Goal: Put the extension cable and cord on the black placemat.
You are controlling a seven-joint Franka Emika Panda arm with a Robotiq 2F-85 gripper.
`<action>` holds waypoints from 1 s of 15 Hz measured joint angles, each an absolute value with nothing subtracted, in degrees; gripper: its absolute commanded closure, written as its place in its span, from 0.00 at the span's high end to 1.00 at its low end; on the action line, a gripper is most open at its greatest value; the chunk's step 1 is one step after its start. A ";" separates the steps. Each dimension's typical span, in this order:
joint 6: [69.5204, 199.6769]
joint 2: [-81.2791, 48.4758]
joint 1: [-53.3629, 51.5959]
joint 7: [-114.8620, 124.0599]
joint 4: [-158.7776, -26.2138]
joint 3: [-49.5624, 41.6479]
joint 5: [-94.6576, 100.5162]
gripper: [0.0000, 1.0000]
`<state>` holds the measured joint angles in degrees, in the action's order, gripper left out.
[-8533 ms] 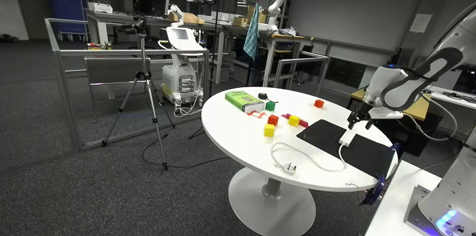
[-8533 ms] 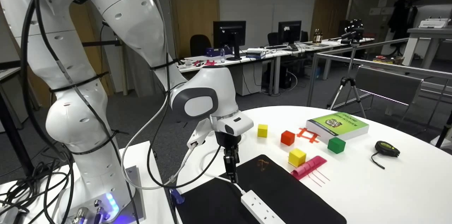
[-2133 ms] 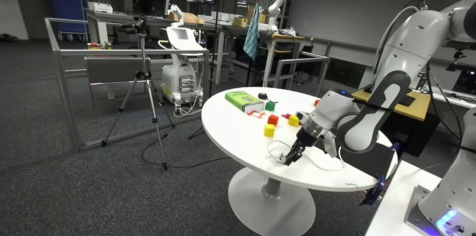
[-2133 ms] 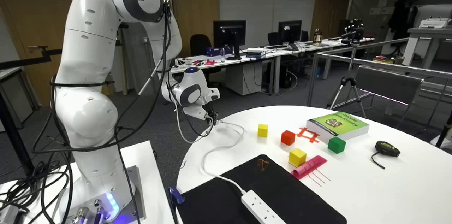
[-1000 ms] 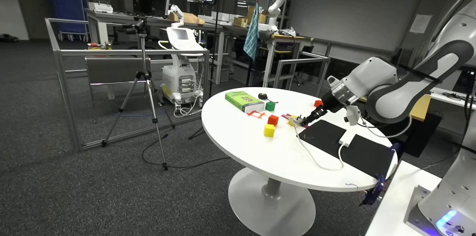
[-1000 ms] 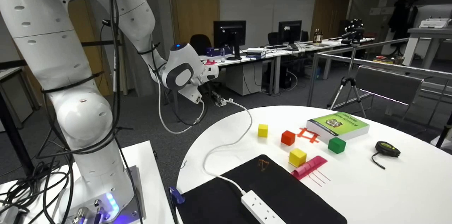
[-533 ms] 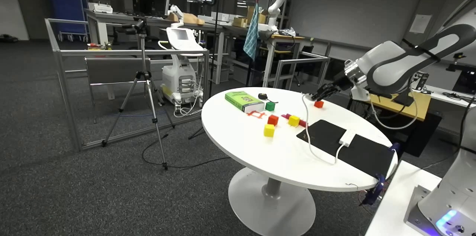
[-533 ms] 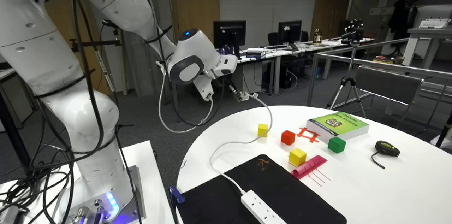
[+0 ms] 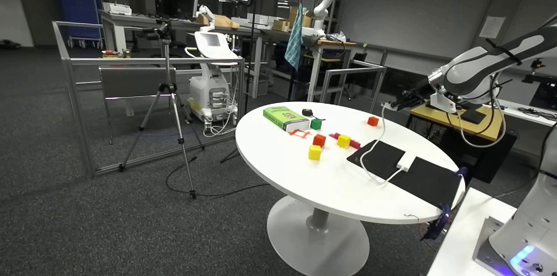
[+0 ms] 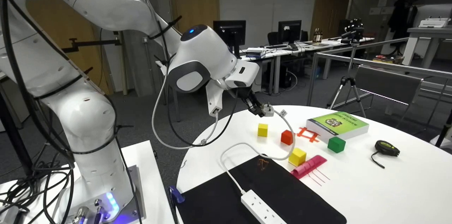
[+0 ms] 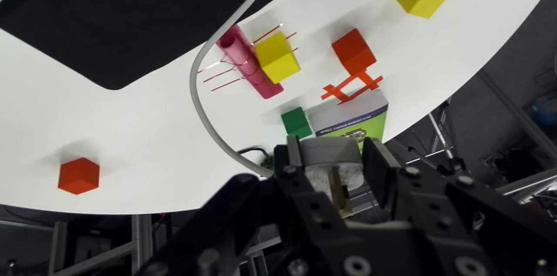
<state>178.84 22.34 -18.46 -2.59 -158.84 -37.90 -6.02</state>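
Observation:
My gripper [image 11: 333,152] is shut on the white plug [image 10: 268,110] of the extension cable, holding it in the air above the table. From the plug the white cord [image 11: 204,106] hangs in a curve, passes over one corner of the black placemat [image 10: 300,199] and loops on the white tabletop beside it. Whether the cord touches the mat at that corner I cannot tell. The cord's socket strip [image 10: 262,207] lies on the mat in both exterior views; in the wrist view only a white end shows at the top left corner.
Several small blocks stand on the round table, among them a yellow block [image 10: 297,157] by a pink roll [image 10: 310,167] and a lone red block [image 9: 373,121]. A green book [image 10: 337,125] and a tape measure [image 10: 387,148] lie farther off. Blue clamps [image 9: 441,219] grip the table edge.
The plug was taken from the tabletop, lifted and carried across toward the mat's side. The cord has swung along, its curve now over the mat's corner. The strip has stayed put.

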 measured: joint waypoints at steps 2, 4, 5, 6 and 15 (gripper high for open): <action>177.70 21.98 -14.13 -3.01 -158.88 -36.47 -3.00 0.16; 176.36 21.46 -7.43 -3.80 -158.92 -32.03 -1.84 0.16; 175.28 21.27 -3.25 -4.21 -158.92 -29.15 -0.97 0.16; 174.31 21.15 0.87 -4.35 -158.92 -26.28 0.35 0.16; 167.35 23.94 22.77 -6.68 -158.83 -12.95 14.72 0.16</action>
